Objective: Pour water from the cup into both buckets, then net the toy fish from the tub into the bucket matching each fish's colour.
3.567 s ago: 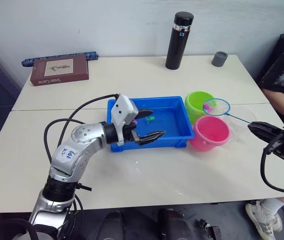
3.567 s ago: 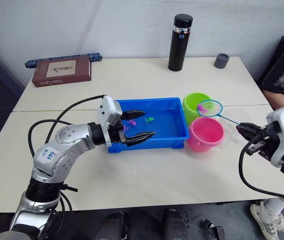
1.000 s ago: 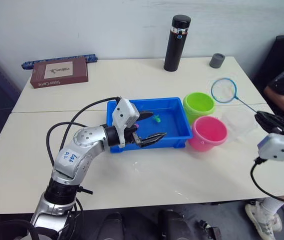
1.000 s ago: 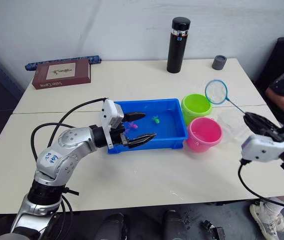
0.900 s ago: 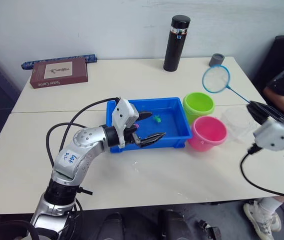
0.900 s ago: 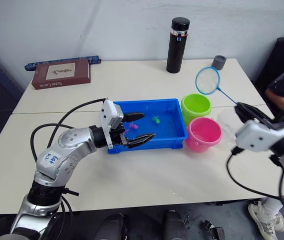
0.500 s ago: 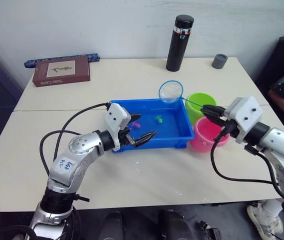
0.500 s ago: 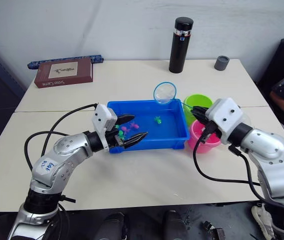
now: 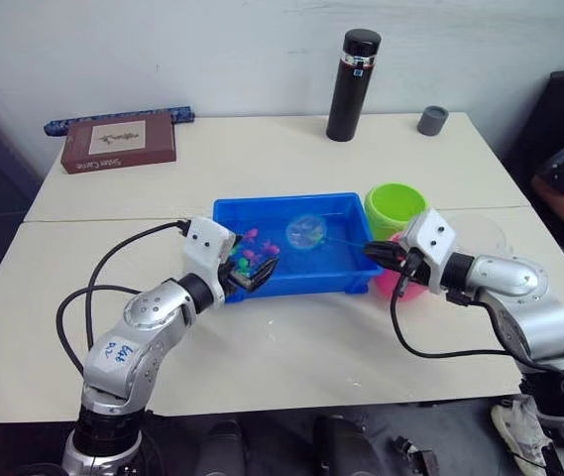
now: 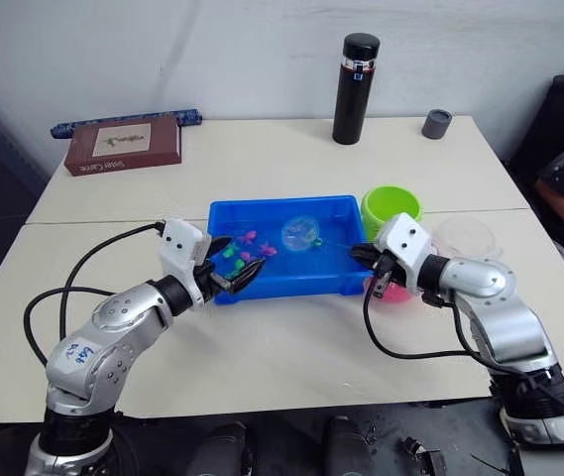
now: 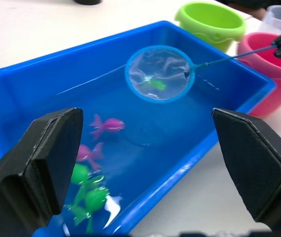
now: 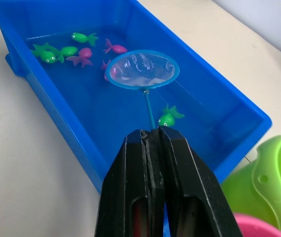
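The right gripper [image 12: 149, 136] has its two black fingers pressed together on the thin dark handle of the net [image 12: 141, 69], just above the tub's [image 9: 346, 283] near right corner. From that grip the handle runs forward over the blue tub, and the net's light blue hoop hangs low over the water near the tub's middle. A green fish [image 12: 169, 117] lies just beside the handle, between the hoop and the fingertips. Beyond the hoop, at the tub's far end from this gripper, more pink and green fish [image 11: 92, 170] are clustered.

The left gripper [image 9: 251, 275] is spread wide and holds nothing, its fingers either side of that fish-filled end. The green bucket [image 9: 398, 208] and pink bucket [image 11: 263, 59] stand just beside the right gripper, with the clear cup [image 10: 467, 236] to the right of them.
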You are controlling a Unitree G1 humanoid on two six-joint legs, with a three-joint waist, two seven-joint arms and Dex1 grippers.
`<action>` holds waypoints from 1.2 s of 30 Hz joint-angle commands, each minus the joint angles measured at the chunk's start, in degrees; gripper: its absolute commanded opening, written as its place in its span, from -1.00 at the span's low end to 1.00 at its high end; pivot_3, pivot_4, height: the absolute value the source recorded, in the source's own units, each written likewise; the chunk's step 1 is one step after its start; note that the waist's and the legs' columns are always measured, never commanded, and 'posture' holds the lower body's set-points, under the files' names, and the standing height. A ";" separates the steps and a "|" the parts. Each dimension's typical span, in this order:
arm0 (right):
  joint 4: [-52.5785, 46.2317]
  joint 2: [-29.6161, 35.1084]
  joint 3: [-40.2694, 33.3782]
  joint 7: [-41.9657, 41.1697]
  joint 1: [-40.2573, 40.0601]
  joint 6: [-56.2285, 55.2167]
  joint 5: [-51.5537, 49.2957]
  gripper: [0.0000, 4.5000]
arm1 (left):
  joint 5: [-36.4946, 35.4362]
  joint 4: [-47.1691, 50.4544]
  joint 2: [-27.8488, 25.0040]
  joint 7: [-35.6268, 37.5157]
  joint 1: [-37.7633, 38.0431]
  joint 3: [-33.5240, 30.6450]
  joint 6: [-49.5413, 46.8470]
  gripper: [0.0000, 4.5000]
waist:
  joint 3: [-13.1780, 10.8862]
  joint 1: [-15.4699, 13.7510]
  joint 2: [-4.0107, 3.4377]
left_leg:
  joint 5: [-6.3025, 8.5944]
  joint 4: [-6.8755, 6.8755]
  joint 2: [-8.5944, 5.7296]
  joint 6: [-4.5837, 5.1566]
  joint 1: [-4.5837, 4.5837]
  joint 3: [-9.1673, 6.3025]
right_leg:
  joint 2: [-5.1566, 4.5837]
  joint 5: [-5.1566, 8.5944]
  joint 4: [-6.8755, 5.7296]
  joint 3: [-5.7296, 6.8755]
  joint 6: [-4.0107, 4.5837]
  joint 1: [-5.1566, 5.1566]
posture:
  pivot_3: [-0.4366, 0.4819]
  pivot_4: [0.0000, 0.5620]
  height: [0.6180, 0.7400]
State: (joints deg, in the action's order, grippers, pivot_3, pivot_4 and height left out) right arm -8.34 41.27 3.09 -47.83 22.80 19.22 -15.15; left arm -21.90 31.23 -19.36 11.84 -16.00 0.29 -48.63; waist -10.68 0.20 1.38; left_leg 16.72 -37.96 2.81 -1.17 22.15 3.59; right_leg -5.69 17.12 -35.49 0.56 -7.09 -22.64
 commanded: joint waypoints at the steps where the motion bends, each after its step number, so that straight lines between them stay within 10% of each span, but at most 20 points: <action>1: 2.41 -1.35 0.73 -1.38 3.19 -3.23 1.22 -1.00 | 1.54 4.47 0.45 -2.99 0.75 -0.98 -1.36 0.99 | 0.00 0.01 0.00 | 0.00 0.00 0.00 0.00 0.00 0.01 | 0.00 0.00 0.01 0.00 0.00 0.00 | -0.05 -0.47 1.00; 36: 26.55 -8.76 5.70 -2.51 11.08 -19.97 13.54 -1.00 | 2.63 7.43 3.40 -5.19 2.74 -0.34 -3.10 0.99 | 0.00 0.16 0.00 | 0.04 0.04 0.01 -0.09 0.01 0.05 | -0.01 0.01 0.04 0.00 0.03 -0.04 | -0.05 -0.47 1.00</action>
State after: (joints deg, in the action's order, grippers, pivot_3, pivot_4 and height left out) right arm 18.44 32.72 8.85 -49.82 33.39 -0.09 -1.49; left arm -19.66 35.64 -16.25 7.02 -13.28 0.00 -52.27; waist -10.68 0.35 1.37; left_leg 16.76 -37.92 2.82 -1.26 22.17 3.64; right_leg -5.70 17.14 -35.45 0.56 -7.06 -22.68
